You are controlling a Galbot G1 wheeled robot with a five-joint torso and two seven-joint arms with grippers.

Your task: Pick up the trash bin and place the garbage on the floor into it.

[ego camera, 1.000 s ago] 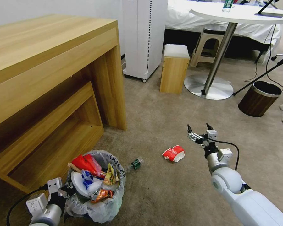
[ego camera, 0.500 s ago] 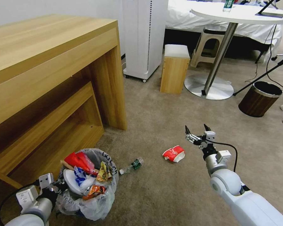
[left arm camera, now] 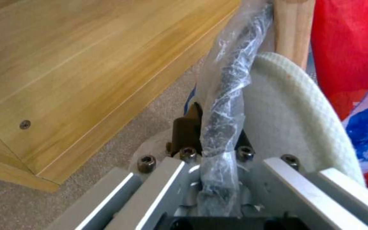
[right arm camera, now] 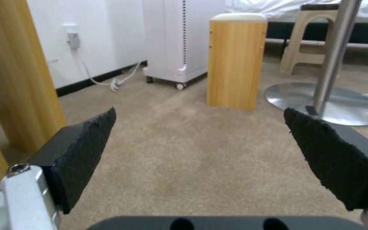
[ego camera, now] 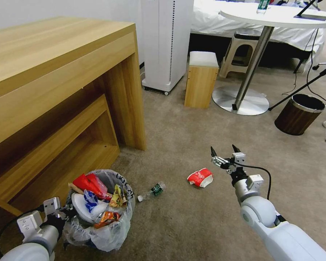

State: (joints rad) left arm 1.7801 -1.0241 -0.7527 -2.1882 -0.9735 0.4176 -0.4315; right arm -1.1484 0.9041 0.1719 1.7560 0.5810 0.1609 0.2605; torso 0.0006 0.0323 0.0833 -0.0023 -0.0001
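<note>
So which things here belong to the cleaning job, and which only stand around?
Job: trash bin clamped at its rim by left gripper; red carton and green-label bottle on the carpet; open right gripper.

Around: wooden desk, brown bin, round table, stool.

Open floor (ego camera: 192, 214) around red wrapper (ego camera: 200, 177); desk (ego camera: 61, 94) crowds trash bin (ego camera: 112, 232).

The left gripper (left arm camera: 218, 150) clamps the bag-wrapped rim of the trash bin (left arm camera: 228, 95), which runs toward twelve o'clock. A white slipper (left arm camera: 295, 115) and red wrapper (left arm camera: 346, 48) sit at three o'clock. Wooden furniture (left arm camera: 77, 73) fills ten o'clock, above the floor (left arm camera: 5, 207).
</note>
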